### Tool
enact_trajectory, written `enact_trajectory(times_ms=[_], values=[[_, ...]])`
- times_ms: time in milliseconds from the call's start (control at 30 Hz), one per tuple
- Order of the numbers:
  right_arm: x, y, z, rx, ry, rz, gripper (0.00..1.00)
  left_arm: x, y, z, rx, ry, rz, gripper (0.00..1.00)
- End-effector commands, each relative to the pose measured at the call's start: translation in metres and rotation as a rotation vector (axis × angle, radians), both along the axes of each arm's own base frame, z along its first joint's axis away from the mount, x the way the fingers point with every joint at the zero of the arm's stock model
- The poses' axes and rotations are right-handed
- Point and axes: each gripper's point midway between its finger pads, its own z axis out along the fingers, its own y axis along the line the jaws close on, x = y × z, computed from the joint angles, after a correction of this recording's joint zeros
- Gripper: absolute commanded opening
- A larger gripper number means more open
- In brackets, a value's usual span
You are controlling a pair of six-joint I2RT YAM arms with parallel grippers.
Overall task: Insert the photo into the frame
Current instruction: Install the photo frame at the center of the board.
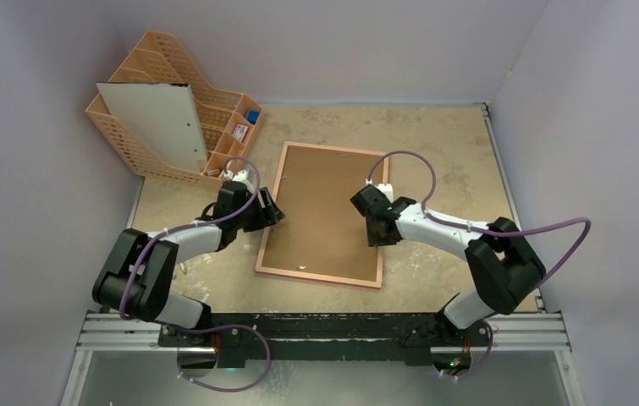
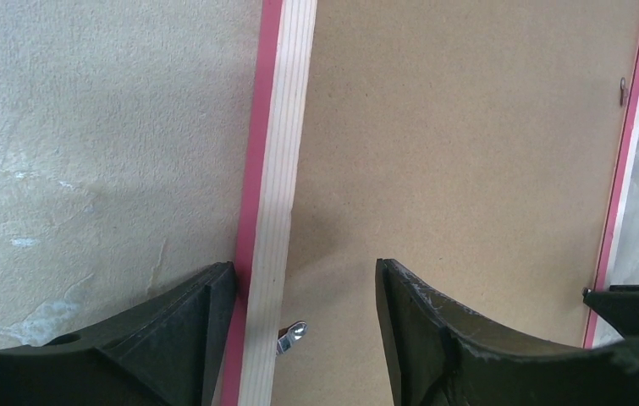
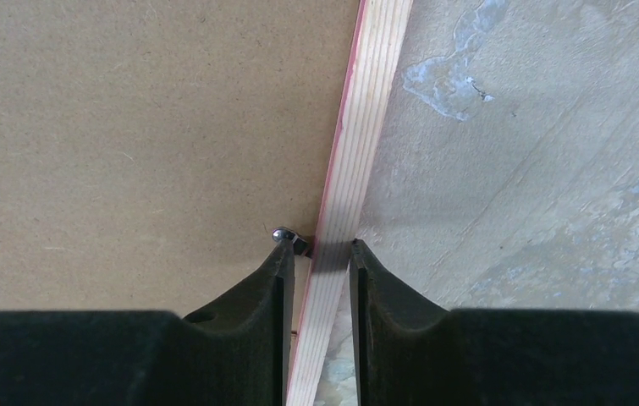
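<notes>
frame (image 1: 319, 277): face-down mid counter (image 1: 434, 144), backing board (image 1: 328, 207) seated in it, long axis running away from the arm bases
photo: not in view
left gripper (image 2: 304, 264): jaws wide open astride left long rail
right gripper (image 3: 320, 244): jaws narrow astride right long rail; clamped or just short, cannot tell
nearer arm: neither, one rail each

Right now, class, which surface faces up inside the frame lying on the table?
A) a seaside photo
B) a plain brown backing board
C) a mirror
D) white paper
B: the top view shows a plain brown backing board filling the frame, with no print on it.
</notes>
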Motion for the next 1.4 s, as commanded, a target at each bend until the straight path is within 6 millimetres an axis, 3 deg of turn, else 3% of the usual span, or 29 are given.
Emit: enact_trajectory(times_ms=[0, 67, 200, 300, 433, 667, 767, 900, 1167, 1367], values=[[0.0, 0.012, 0.0, -0.004, 0.003, -0.002, 0.22, -0.004, -0.001, -0.01, 0.023, 0.038, -0.025, 0.64], [0.002, 0.014, 0.008, 0.01, -0.007, -0.019, 0.26, -0.004, 0.0, -0.01, 0.032, 0.038, -0.023, 0.64], [0.007, 0.022, 0.037, 0.088, -0.063, -0.044, 0.51, -0.004, 0.005, -0.007, 0.046, 0.033, -0.005, 0.64], [0.021, 0.029, 0.058, 0.163, -0.132, -0.039, 0.64, -0.003, 0.006, -0.003, 0.047, 0.025, 0.005, 0.64], [0.046, 0.014, 0.07, 0.22, -0.197, -0.139, 0.68, -0.004, 0.007, 0.001, 0.048, 0.014, 0.012, 0.64], [0.113, -0.016, 0.09, 0.232, -0.38, -0.3, 0.7, -0.01, 0.012, 0.005, 0.042, 0.004, 0.035, 0.65], [0.137, -0.016, 0.081, 0.198, -0.383, -0.295, 0.69, -0.014, 0.013, 0.004, 0.031, 0.0, 0.042, 0.65], [0.16, -0.009, 0.064, 0.157, -0.353, -0.205, 0.59, -0.018, 0.015, 0.0, 0.034, 0.01, 0.044, 0.64], [0.166, -0.034, 0.037, 0.042, -0.308, -0.248, 0.61, -0.021, 0.016, -0.004, 0.043, 0.02, 0.044, 0.64], [0.171, -0.039, 0.019, 0.036, -0.283, -0.229, 0.61, -0.022, 0.017, -0.005, 0.05, 0.023, 0.043, 0.64]])
